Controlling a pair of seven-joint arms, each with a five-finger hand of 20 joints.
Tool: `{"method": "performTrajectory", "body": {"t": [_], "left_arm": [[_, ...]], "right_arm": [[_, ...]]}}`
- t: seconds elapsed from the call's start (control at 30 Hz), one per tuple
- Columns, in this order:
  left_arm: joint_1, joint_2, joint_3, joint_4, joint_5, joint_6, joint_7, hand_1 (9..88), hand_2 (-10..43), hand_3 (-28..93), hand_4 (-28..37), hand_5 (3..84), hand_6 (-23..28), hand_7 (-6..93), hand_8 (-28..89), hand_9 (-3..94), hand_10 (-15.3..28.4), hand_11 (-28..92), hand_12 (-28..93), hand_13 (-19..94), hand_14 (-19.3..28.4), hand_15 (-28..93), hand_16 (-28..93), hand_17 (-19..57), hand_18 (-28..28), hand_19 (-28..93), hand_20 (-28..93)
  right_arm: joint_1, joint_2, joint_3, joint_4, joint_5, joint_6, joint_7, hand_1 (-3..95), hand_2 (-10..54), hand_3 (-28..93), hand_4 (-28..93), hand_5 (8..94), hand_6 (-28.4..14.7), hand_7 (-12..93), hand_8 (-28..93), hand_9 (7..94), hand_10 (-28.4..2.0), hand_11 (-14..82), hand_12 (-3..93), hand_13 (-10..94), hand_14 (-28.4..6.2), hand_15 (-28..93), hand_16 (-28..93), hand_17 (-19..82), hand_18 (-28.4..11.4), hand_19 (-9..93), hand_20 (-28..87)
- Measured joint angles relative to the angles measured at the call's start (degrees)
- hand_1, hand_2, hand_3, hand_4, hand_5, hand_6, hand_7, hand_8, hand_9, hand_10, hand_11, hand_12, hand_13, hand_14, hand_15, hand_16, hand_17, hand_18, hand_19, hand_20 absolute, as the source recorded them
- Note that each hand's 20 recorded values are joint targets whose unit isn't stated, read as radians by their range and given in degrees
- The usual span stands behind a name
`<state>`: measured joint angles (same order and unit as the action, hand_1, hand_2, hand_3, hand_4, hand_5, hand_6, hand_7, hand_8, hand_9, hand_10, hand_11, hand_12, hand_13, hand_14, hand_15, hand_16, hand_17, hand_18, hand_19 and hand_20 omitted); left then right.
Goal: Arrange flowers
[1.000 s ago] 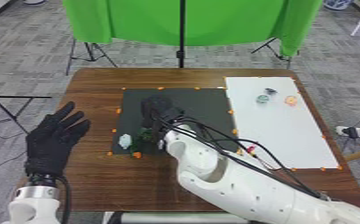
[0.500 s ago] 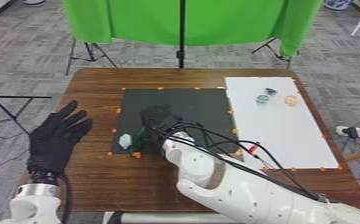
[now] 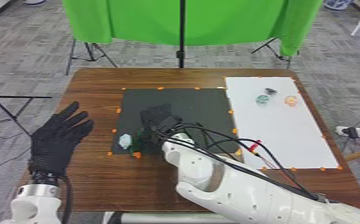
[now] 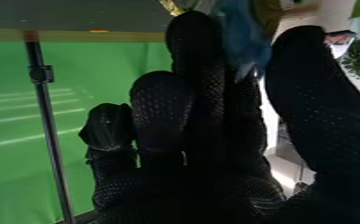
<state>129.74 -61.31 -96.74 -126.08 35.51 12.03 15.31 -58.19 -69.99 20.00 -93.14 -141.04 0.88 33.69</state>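
A brown wooden table [image 3: 95, 182] bears a black mat [image 3: 203, 105]; beside it, a white sheet [image 3: 287, 130] (orange marks [image 3: 119, 111] edge both); toward the sheet's far end sit a pale green piece [image 3: 263, 99], a dark piece [image 3: 271, 91] and an orange piece [image 3: 291, 100].

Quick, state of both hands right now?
Left hand: open, holding nothing.
Right hand: open, fingers straight, thumb apart; blue petals show by its fingertips, but whether it has hold of them can't be told.
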Motion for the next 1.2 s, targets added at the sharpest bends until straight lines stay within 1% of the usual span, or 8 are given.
{"method": "performTrajectory", "body": {"t": [0.27,0.5,0.57,0.63,0.77,0.9,1.03,1.2], "left_arm": [[0.24,-0.14,-0.03,0.00,0.07,-0.02,-0.37,22.6,6.4,80,-26.7,40.9,10.7,12.9,-9,35.1,20.0,27,12,26,28.0,58,-9,-4.5,28.4,51,40],[0.37,-0.38,-0.04,-0.04,0.13,-0.04,-0.50,22.5,6.4,80,-26.7,40.9,10.7,12.9,-9,35.2,20.1,26,12,26,28.0,58,-9,-4.6,28.4,51,40],[0.60,-0.38,-0.04,-0.08,0.13,-0.03,-0.40,22.5,6.4,80,-26.7,40.9,10.7,12.9,-9,35.2,20.1,27,12,26,28.0,58,-9,-4.5,28.4,51,39],[0.89,-0.38,-0.04,-0.10,0.12,0.00,-0.27,22.5,6.4,80,-26.7,40.9,10.7,12.9,-9,35.2,20.1,27,12,26,28.0,58,-9,-4.5,28.4,51,39],[1.49,-0.44,-0.04,-0.13,0.04,0.05,0.18,22.3,6.4,80,-27.0,40.9,10.7,12.9,-9,35.3,20.2,26,12,26,28.0,58,-9,-4.6,28.4,51,39],[1.69,-0.53,0.01,-0.13,-0.01,0.09,0.55,22.0,6.5,80,-27.5,41.0,10.6,12.3,-9,35.5,19.9,26,12,26,28.0,57,-9,-4.9,28.4,50,38],[1.68,-0.58,0.04,-0.10,0.00,0.06,0.50,21.8,6.5,80,-27.6,40.9,10.5,11.8,-9,35.5,19.8,25,12,26,28.0,57,-9,-5.2,28.4,49,38],[1.31,-0.48,0.80,-0.08,0.01,0.06,0.74,21.7,6.4,80,-27.5,40.9,10.4,11.6,-8,35.5,19.9,25,12,26,28.0,57,-9,-5.3,28.4,49,37]], "right_arm": [[-0.78,-0.01,0.96,-0.21,-0.32,-0.73,-0.05,36.1,-9.5,77,-28,68.9,2.4,14,-13,73.6,-12.4,43.5,18.1,62,-11.1,85,16,27,-20.6,93,63],[-0.29,0.03,0.73,-0.21,-0.01,0.20,0.75,35.5,-9.5,76,-28,68.2,2.3,14,-13,73.1,-12.4,43.5,17.8,61,-11.7,85,15,27,-20.7,93,63],[0.10,0.07,0.70,-0.26,0.38,0.90,1.12,34.9,-9.5,77,-28,68.2,2.2,14,-13,72.2,-12.7,42.8,17.6,60,-12.1,84,15,27,-20.8,93,62],[0.60,0.25,0.64,-0.56,1.13,2.09,1.62,34.0,-9.5,77,-28,67.2,2.0,15,-13,69.8,-13.9,38.0,15.9,58,-12.7,83,14,25,-21.0,93,60],[3.25,1.42,-1.47,-1.67,5.95,7.77,4.57,33.0,-9.5,78,-28,64.6,1.2,14,-13,66.9,-15.6,31.1,14.7,55,-13.4,79,11,24,-20.9,93,56],[5.98,3.74,-1.49,-3.71,11.85,11.78,7.82,32.3,-9.5,79,-28,61.9,0.7,15,-13,63.6,-16.3,26.9,14.0,53,-14.1,76,10,22,-20.8,92,53],[6.42,7.70,3.37,-5.68,13.65,12.35,9.11,31.9,-9.5,79,-28,60.0,0.6,15,-13,61.1,-16.9,24.5,13.5,51,-14.2,75,9,21,-20.6,91,53],[5.67,15.59,10.90,-6.57,17.59,13.41,11.83,31.4,-9.5,81,-28,57.2,1.3,16,-13,55.9,-18.1,21.3,13.2,47,-14.9,74,7,18,-20.5,90,53]]}}
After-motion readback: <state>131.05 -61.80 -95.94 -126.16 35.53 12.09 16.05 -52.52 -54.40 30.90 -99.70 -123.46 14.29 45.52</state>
